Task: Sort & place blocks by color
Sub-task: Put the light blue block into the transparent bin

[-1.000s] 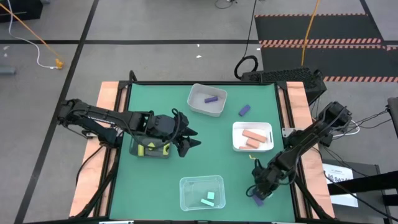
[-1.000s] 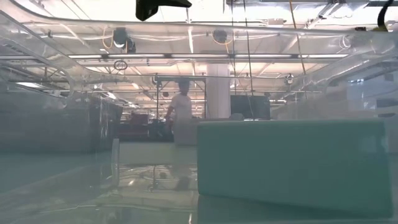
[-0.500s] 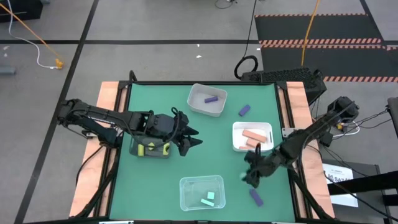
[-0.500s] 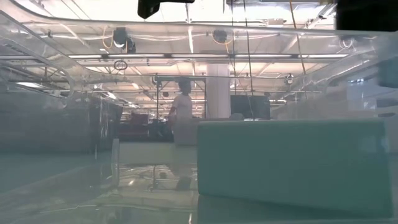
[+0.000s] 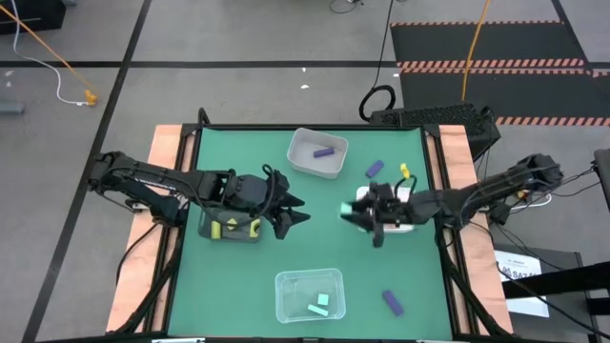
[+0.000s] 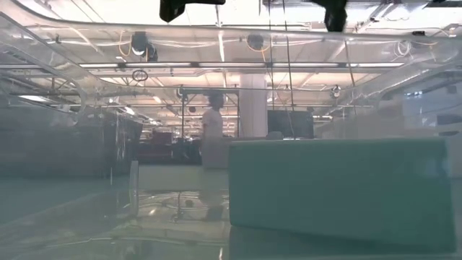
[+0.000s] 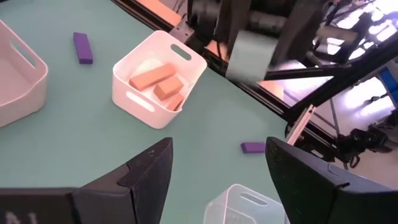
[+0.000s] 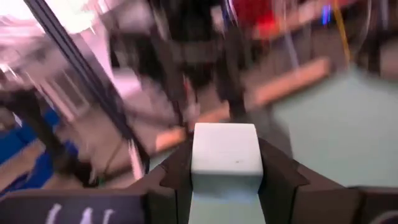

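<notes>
Right wrist view: right gripper (image 8: pixel 225 186) closed on a pale mint-green matte block (image 8: pixel 225 155), pinched between both dark fingers. High view: carrying that block above the table's middle right, beside the white rectangular tray (image 5: pixel 408 221). Clear rectangular tray (image 5: pixel 307 294) lying toward the near edge and to the left of the gripper, well apart; holding two mint-green blocks (image 5: pixel 318 305). Left arm nearer it than the right. Long axis of the held block not determinable. Left gripper (image 7: pixel 217 168) spread wide, holding nothing, hovering beside the black tray (image 5: pixel 229 229) containing two yellow blocks (image 5: pixel 216 230).

Count: three salmon-pink blocks (image 7: pixel 160 83) in the white tray; one purple bar (image 5: pixel 324 151) in the grey tray (image 5: pixel 305 162); two purple blocks loose on the green table (image 5: pixel 286 257), one (image 5: pixel 375 169) near the grey tray, one (image 5: pixel 392 302) near the clear tray.
</notes>
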{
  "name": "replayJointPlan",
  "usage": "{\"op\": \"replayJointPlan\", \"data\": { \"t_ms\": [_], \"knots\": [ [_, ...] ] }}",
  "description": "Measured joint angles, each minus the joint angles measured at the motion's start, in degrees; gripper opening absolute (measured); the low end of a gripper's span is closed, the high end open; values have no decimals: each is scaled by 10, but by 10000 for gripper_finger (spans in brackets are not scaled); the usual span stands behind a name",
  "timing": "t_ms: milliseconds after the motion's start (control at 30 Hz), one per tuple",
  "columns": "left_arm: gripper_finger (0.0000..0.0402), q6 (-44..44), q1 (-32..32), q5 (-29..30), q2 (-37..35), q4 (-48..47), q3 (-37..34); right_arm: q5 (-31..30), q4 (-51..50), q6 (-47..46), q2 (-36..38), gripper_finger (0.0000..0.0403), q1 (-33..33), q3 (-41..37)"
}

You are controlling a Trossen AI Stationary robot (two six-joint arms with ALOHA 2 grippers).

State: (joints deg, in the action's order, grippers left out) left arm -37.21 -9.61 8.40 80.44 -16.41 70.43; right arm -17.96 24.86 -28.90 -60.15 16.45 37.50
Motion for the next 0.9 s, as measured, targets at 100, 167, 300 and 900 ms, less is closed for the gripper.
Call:
{"op": "replayJointPlan", "data": {
  "t_ms": [100,167,300,900],
  "knots": [
    [255,0,0,14,0,0,0,1,80,66,-3,115,-29,0],
    [255,0,0,30,0,0,0,2,113,97,-3,115,-43,0],
    [255,0,0,69,0,0,0,3,146,140,-3,115,-60,0],
    [255,12,0,87,0,0,0,52,208,189,-3,118,-63,0]
  ]
}}
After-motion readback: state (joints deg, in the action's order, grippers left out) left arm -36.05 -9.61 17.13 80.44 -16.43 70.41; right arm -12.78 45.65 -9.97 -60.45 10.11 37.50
